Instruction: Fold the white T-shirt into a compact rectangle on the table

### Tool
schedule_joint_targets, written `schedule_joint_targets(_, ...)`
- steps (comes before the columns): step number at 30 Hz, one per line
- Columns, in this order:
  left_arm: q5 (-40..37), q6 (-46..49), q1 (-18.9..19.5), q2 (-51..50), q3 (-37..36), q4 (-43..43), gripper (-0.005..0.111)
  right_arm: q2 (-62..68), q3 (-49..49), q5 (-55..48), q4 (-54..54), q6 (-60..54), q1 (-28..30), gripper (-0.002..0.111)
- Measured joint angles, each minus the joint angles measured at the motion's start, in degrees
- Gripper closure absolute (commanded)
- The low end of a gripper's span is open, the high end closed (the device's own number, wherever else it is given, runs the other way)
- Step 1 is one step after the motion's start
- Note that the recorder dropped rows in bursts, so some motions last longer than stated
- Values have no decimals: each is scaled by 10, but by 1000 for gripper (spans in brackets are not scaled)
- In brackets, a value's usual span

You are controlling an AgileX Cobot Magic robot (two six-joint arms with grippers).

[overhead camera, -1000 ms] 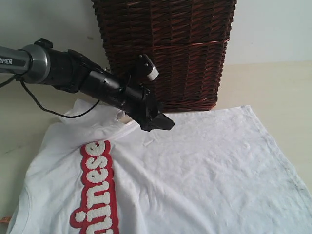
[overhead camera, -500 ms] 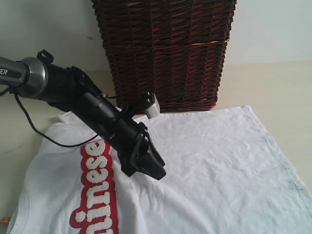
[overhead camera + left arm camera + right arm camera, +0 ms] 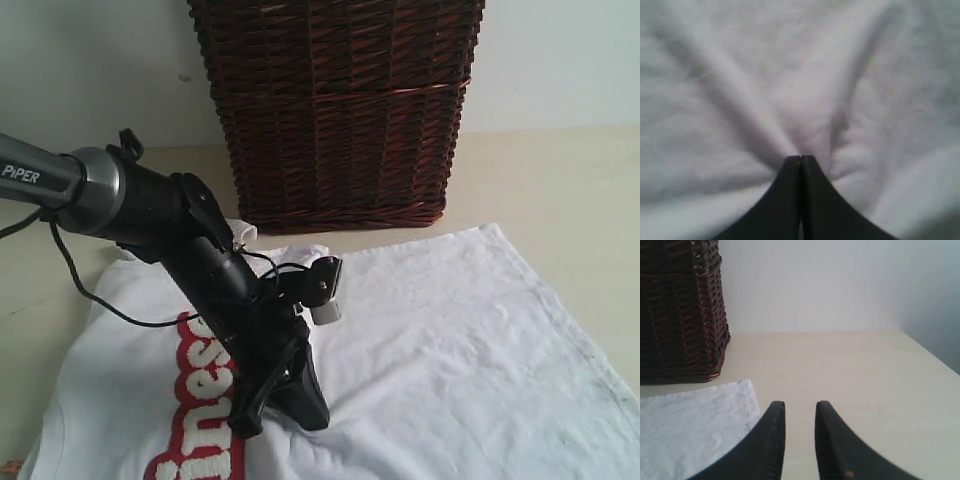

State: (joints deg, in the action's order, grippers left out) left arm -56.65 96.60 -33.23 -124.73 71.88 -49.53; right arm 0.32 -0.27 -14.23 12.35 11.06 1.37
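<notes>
The white T-shirt [image 3: 450,330] lies spread on the table [image 3: 560,180], its red band of white letters [image 3: 195,410] at the lower left. My left gripper [image 3: 285,418] points down onto the shirt just right of the band. In the left wrist view it [image 3: 800,157] is shut, and folds of the T-shirt [image 3: 740,75] run together at its tips, so a pinch of cloth is held. My right gripper [image 3: 799,407] is open and empty above the bare table [image 3: 850,370], beside a corner of the shirt [image 3: 685,425]. It does not show in the exterior view.
A tall dark brown wicker basket [image 3: 340,110] stands on the table right behind the shirt, also seen as the basket [image 3: 680,315] in the right wrist view. A black cable [image 3: 90,290] hangs from the left arm over the shirt's shoulder. A pale wall backs the table.
My left arm has swung down from near the basket's foot onto the shirt's chest, and its jaws have gone from open to shut on the cloth. The shirt has bunched slightly near the collar.
</notes>
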Motion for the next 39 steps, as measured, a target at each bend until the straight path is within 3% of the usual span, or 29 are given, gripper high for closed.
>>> schedule_joint_targets(8,34,-32,-3,28,-10,-15,107,0,0,0,0,0,0,85)
schedule_joint_targets(13,43,-71,93,125,-10,-10,107,0,0,0,0,0,0,85)
schedule_joint_targets(17,62,-90,222,105,-22,11,107,0,0,0,0,0,0,85)
schedule_joint_targets(21,153,-82,306,79,-26,-5,107,0,0,0,0,0,0,85)
schedule_joint_targets(28,236,19,315,63,-26,-88,107,0,0,0,0,0,0,85)
schedule_joint_targets(32,252,84,315,48,-22,-164,107,0,0,0,0,0,0,85)
schedule_joint_targets(39,275,130,309,-4,5,-205,107,0,0,0,0,0,0,85)
